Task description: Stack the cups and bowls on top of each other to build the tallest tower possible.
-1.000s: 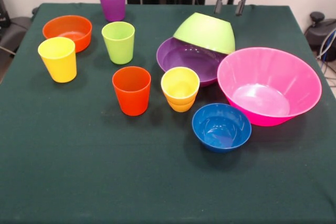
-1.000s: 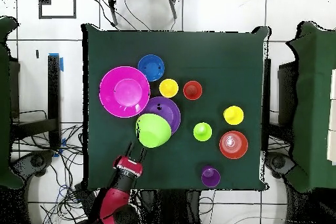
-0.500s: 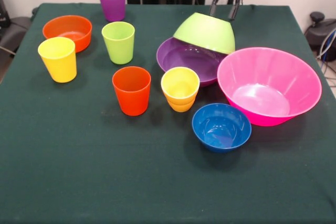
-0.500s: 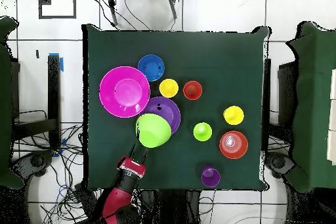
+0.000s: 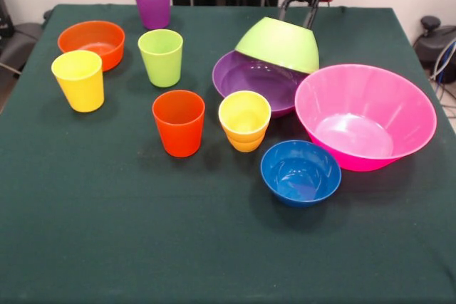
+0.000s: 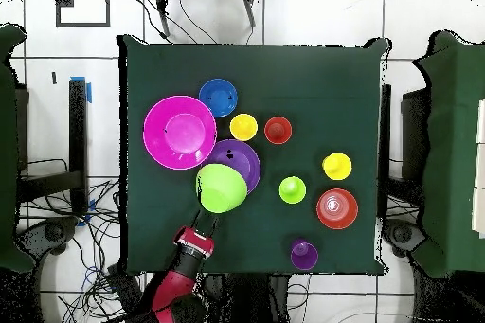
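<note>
A: Jaw state? The gripper [image 5: 297, 12] showed two dark fingers [image 5: 311, 13] spread apart, nothing between them. Their tips dropped behind the lime green bowl [image 5: 278, 44], so contact with it could not be judged.

B: Agreed. From overhead the gripper [image 6: 202, 232] sat just beside that bowl [image 6: 221, 188]; the fingers were too small there to separate. Arm cut off at the top in the front view.

A: The lime green bowl lay upside down, tilted, resting on the rim of the purple bowl [image 5: 258, 80] and hiding its far part.

B: Large pink bowl [image 5: 365, 116] was upright, touching or just beside the purple one; could not tell which. Blue bowl [image 5: 300, 172] stood near it.

A: Yellow-orange cup [image 5: 244, 120] was beside the purple bowl; it looked like one cup nested in another, though not certain. Orange-red cup [image 5: 178, 122], lime green cup [image 5: 160, 57], yellow cup [image 5: 78, 80], purple cup [image 5: 152, 3] and orange bowl [image 5: 91, 43] all stood upright, apart, on the green table [image 5: 142, 233].
</note>
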Motion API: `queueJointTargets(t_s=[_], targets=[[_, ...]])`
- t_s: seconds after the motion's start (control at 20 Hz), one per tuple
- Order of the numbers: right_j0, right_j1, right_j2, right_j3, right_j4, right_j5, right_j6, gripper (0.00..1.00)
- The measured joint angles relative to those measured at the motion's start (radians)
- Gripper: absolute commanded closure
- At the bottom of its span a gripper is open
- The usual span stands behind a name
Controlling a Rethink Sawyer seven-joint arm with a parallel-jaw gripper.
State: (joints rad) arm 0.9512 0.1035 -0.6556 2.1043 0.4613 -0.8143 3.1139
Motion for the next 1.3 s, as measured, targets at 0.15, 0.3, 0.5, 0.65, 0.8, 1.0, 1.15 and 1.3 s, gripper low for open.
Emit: queueJointTargets(t_s=[0.15, 0.3, 0.5, 0.65, 0.8, 1.0, 1.15, 1.3], targets=[[-0.011, 0.015, 0.000, -0.017, -0.001, 0.000, 0.000, 0.00], [-0.016, 0.019, 0.000, -0.027, -0.001, 0.000, 0.000, 0.00], [-0.025, 0.027, 0.000, -0.048, -0.009, 0.000, 0.000, 0.00], [-0.037, 0.035, 0.000, -0.063, -0.024, 0.000, 0.000, 0.00], [-0.048, 0.037, 0.000, -0.071, -0.036, 0.000, 0.000, 0.00], [-0.060, 0.038, 0.000, -0.080, -0.044, 0.000, 0.000, 0.00], [-0.062, 0.037, 0.000, -0.081, -0.044, 0.000, 0.000, 0.00], [-0.062, 0.036, 0.000, -0.082, -0.046, 0.000, 0.000, 0.00]])
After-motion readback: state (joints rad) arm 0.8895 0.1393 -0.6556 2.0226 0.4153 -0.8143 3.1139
